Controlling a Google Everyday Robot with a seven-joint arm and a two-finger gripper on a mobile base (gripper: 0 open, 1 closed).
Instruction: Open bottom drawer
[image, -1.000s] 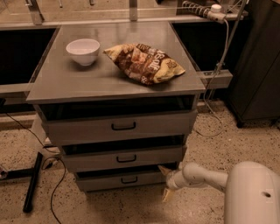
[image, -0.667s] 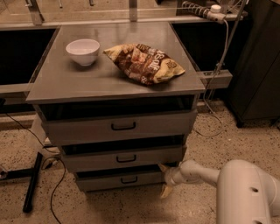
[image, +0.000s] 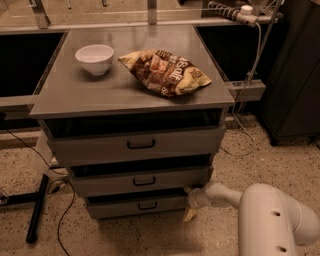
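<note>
The bottom drawer (image: 120, 207) is the narrowest grey front at the foot of the cabinet, with a small black loop handle (image: 147, 205) at its centre. My gripper (image: 190, 203) is low at the drawer's right end, right of the handle and close against the front's corner. The white arm (image: 270, 220) reaches in from the lower right. The mid-width drawer (image: 142, 181) and the widest drawer (image: 137, 145) sit above it.
On the cabinet top (image: 65, 95) stand a white bowl (image: 95, 58) and a chip bag (image: 165, 71). A black stand leg (image: 37, 215) and cables (image: 62, 220) lie on the speckled floor at left. A dark cabinet (image: 295, 90) stands at right.
My arm has shifted slightly to the left, and the gripper has edged closer to the drawer's right end. The drawer fronts have not moved.
</note>
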